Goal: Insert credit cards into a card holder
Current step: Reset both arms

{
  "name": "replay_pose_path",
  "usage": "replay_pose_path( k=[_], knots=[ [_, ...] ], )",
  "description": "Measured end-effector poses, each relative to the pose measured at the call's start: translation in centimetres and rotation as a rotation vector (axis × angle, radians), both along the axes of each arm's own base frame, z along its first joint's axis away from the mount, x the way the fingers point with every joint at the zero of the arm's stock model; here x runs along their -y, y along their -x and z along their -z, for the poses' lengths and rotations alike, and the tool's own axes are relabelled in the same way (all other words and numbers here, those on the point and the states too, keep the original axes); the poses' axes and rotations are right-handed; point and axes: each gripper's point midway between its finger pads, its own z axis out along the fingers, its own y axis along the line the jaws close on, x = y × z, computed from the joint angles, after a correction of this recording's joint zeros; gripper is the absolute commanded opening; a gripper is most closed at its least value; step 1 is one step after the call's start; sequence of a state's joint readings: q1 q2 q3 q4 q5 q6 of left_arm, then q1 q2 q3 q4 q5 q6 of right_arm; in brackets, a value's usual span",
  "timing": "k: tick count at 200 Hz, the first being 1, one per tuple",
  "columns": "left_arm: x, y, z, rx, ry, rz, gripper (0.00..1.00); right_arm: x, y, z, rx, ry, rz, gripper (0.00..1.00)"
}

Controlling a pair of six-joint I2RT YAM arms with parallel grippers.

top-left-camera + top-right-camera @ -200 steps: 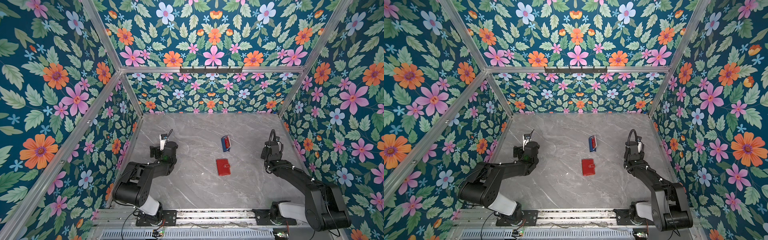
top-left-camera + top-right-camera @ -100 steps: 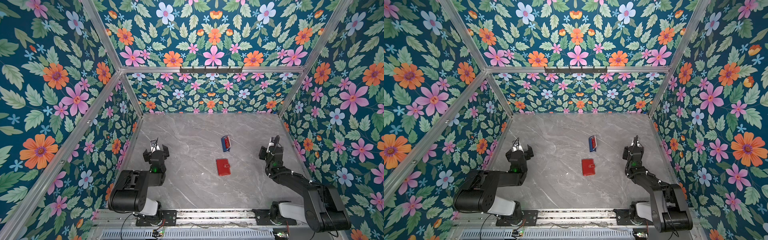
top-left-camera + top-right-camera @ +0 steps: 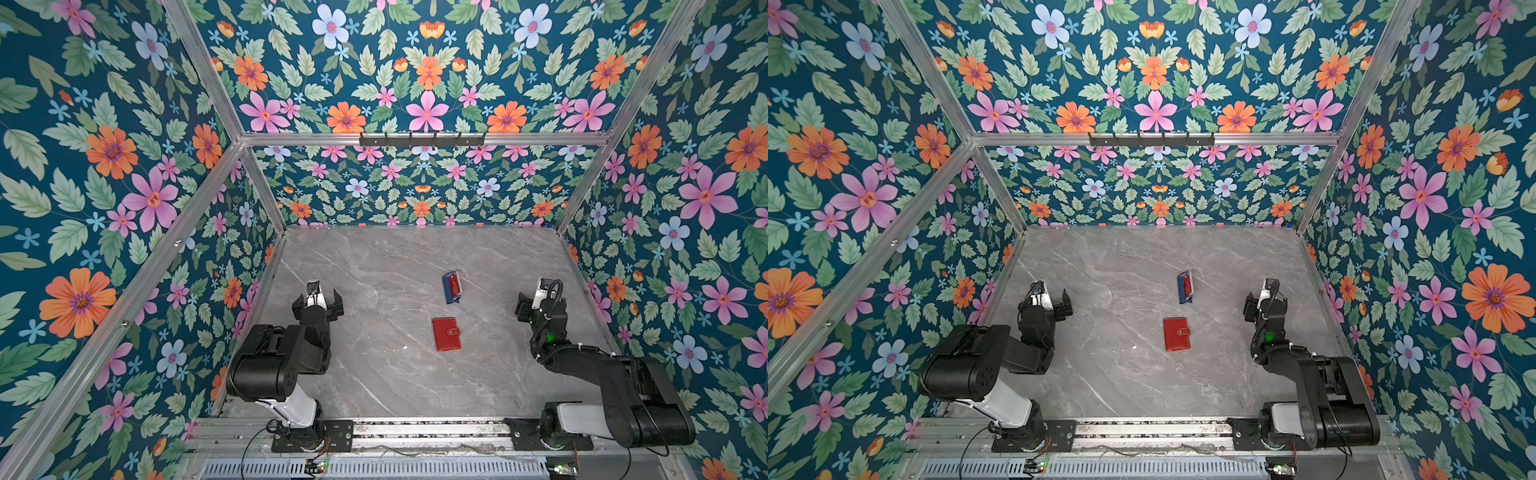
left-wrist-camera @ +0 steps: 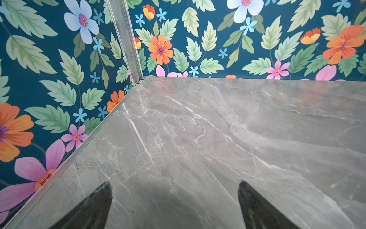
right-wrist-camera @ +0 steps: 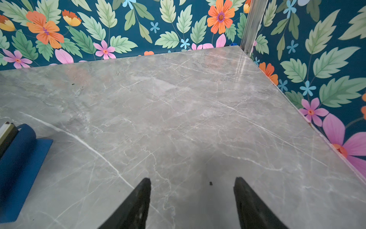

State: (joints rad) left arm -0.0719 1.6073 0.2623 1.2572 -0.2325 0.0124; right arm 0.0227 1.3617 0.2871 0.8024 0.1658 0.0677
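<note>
The card holder (image 3: 446, 334) (image 3: 1177, 334) is a red wallet lying shut and flat mid-table, its snap tab facing right. Behind it stands a small blue rack (image 3: 449, 291) (image 3: 1182, 291) with the credit cards (image 3: 456, 284) (image 3: 1188, 284) upright in it, a red one showing. The right wrist view catches the rack (image 5: 17, 162) and pale card edges (image 5: 6, 127) at its border. My left gripper (image 3: 324, 293) (image 3: 1054, 296) (image 4: 175, 184) is open over bare table near the left wall. My right gripper (image 3: 532, 297) (image 3: 1259, 296) (image 5: 192, 180) is open and empty near the right wall.
Flowered walls with aluminium posts (image 4: 126, 39) (image 5: 251, 25) close in the grey marble table (image 3: 374, 257) on three sides. A black hook rail (image 3: 422, 139) runs along the back wall. Both arm bases sit on the front rail (image 3: 415, 428).
My left gripper has turned in place and now points at the far wall. The right gripper's jaws have spread wider. Wallet and rack have not moved.
</note>
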Motion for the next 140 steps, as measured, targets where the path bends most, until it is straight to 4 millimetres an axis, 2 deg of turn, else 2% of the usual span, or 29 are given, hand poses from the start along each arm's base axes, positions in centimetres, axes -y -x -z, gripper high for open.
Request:
replay_pose_path(
  k=[12, 41, 140],
  knots=[
    [-0.5, -0.3, -0.4, 0.014, 0.011, -0.015, 1.0, -0.1, -0.2, 0.6, -0.01, -0.001, -0.005, 0.79],
    [-0.6, -0.3, -0.3, 0.008, 0.014, -0.019, 1.0, 0.1, -0.4, 1.5, -0.023, -0.002, 0.001, 0.99],
    [-0.6, -0.2, -0.1, 0.001, 0.017, -0.018, 1.0, 0.3, -0.8, 0.7, 0.018, -0.004, 0.008, 0.99]
  ],
)
